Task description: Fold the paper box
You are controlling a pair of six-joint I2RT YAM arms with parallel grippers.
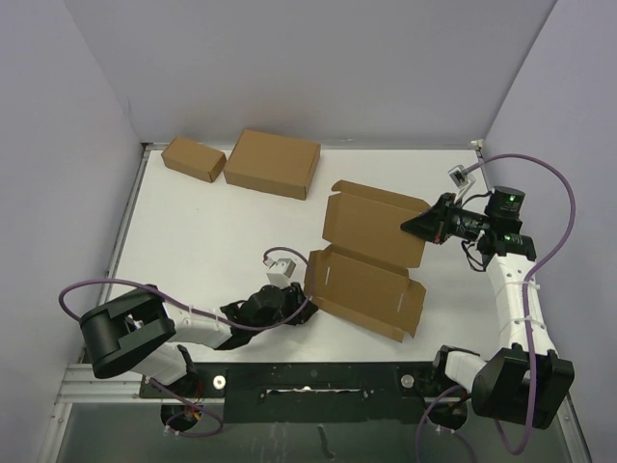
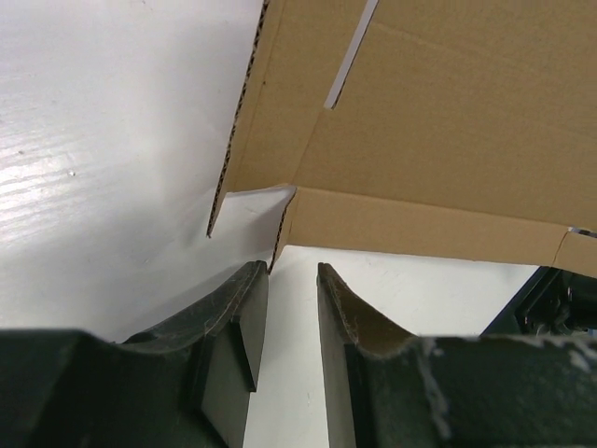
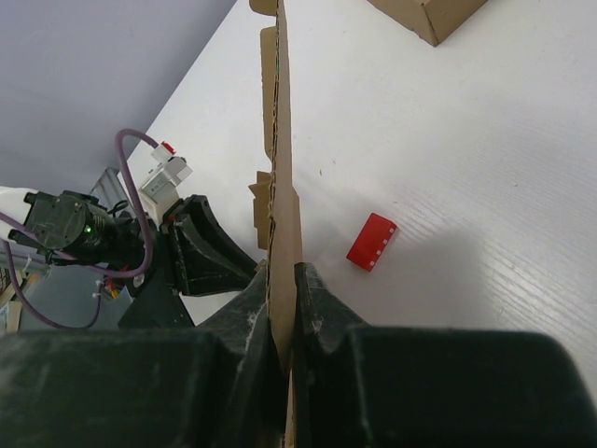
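The paper box (image 1: 371, 256) is lying open near the middle of the table (image 1: 193, 241), with its far panel lifted. The right gripper (image 3: 283, 280) is pinching that panel's right edge, jaws closed tight on the cardboard. The left gripper (image 2: 291, 271) is sitting low at the box's near-left corner, jaws slightly apart with nothing between them and the tips just beside the cardboard edge. A small red block (image 3: 371, 242) is lying on the table near the lifted panel.

paper box (image 1: 371, 256) on table (image 1: 212, 241), larger box (image 1: 272, 163) behind-left, small box (image 1: 194, 159) left of that
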